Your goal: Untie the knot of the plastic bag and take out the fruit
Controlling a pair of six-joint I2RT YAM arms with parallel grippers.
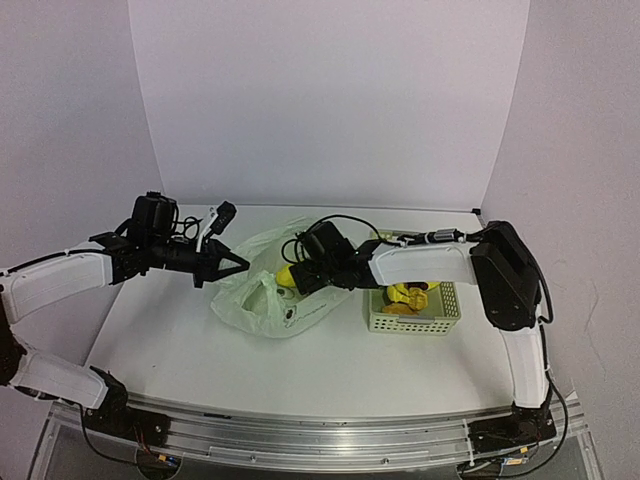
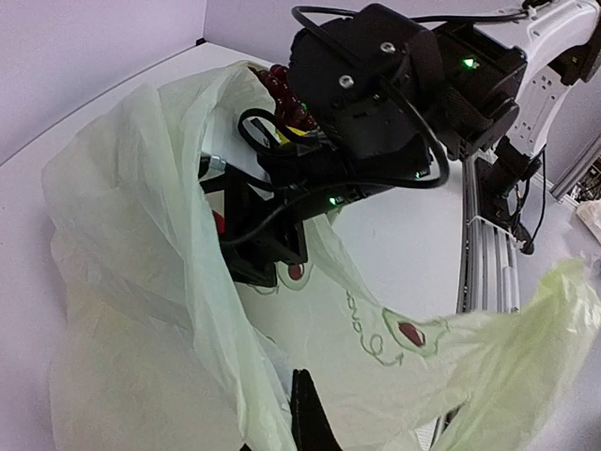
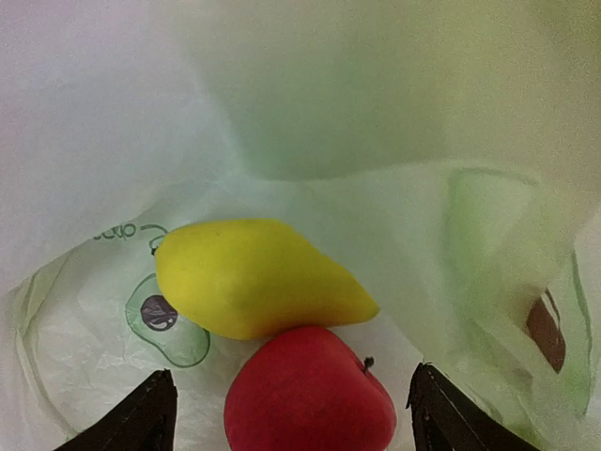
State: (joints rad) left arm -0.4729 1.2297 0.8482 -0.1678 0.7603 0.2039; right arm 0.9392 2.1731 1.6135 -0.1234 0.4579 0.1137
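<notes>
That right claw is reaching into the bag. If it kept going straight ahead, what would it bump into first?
Most likely the red apple, which lies between the fingers of the open right gripper inside the plastic bag. The yellow fruit sits just beyond it, though depth is hard to judge here.

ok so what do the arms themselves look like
The left arm and right arm have white shell links and black joints. The left end effector and right end effector are black with tapered fingers. Black cables loop round the wrists; green lights dot the right housing.
</notes>
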